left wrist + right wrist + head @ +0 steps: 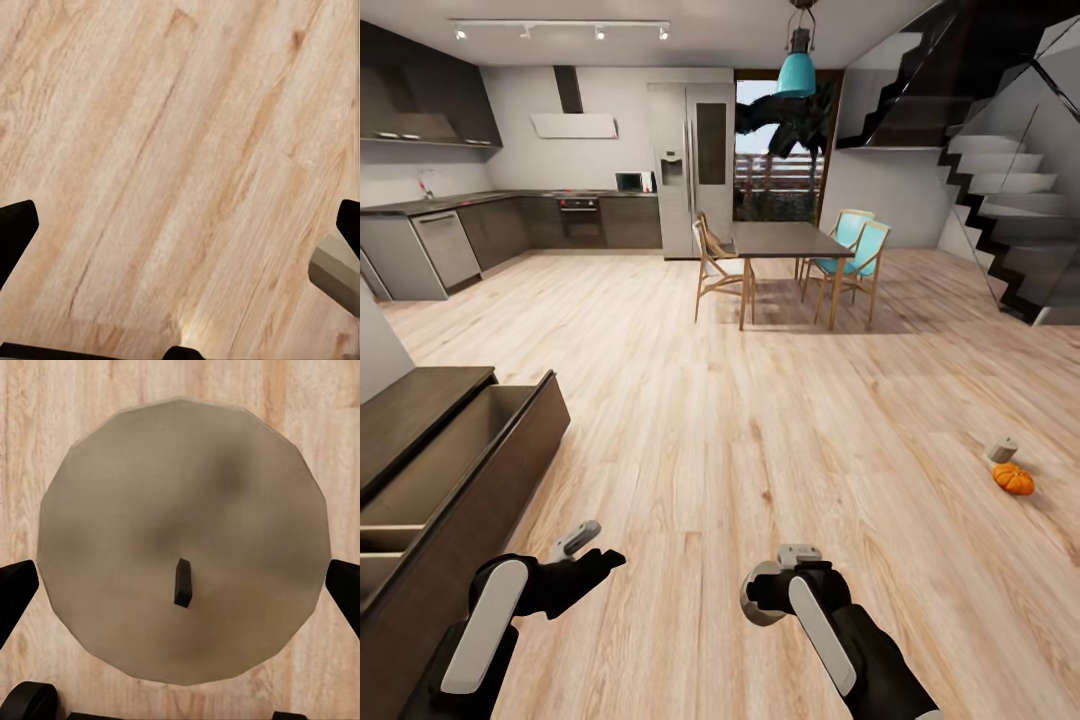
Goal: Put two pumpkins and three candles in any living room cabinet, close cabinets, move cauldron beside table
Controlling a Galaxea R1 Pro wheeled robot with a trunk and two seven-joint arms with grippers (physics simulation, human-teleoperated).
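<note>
Candle (184,551) in right hand (772,590), drawer open

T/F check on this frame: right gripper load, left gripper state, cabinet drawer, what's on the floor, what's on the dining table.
1. The right gripper holds a candle. True: the wrist view shows its round grey-beige top with the wick between the fingers.
2. The left gripper carries a pumpkin. False: it is open and empty over the wood floor.
3. The cabinet has a drawer pulled open. True: its inside is exposed at the robot's left.
4. A pumpkin and a second candle lie on the floor at the robot's right. True.
5. The pumpkin sits on the dining table. False: it is on the floor, well away from that table.
</note>
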